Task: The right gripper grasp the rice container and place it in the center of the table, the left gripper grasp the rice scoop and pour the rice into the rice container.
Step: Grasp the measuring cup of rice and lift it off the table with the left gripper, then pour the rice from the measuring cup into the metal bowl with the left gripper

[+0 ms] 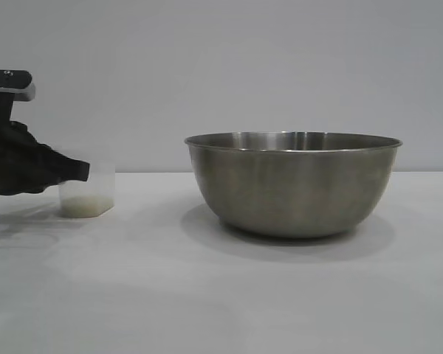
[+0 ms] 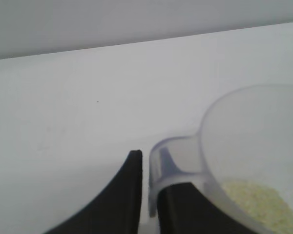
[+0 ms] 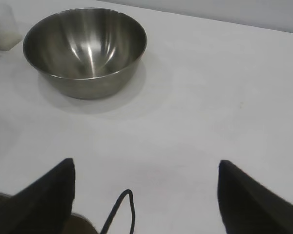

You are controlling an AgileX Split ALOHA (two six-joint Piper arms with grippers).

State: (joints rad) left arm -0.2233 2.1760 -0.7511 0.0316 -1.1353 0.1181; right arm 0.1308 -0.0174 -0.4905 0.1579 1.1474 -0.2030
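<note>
The rice container (image 1: 292, 184), a large steel bowl, stands empty on the white table (image 1: 207, 295), a little right of centre; it also shows in the right wrist view (image 3: 85, 48). The rice scoop (image 1: 88, 192), a small translucent cup, stands on the table at the left with a thin layer of rice (image 1: 85, 206) in its bottom. My left gripper (image 1: 85, 171) reaches in from the left, its fingers closed on the wall of the scoop's handle (image 2: 158, 161); the rice (image 2: 259, 200) shows inside the cup. My right gripper (image 3: 145, 165) is wide open and empty, well back from the bowl and out of the exterior view.
A black cable (image 3: 122, 209) loops between the right gripper's fingers. The table's near edge shows beside the right gripper (image 3: 5, 195). A plain grey wall stands behind the table.
</note>
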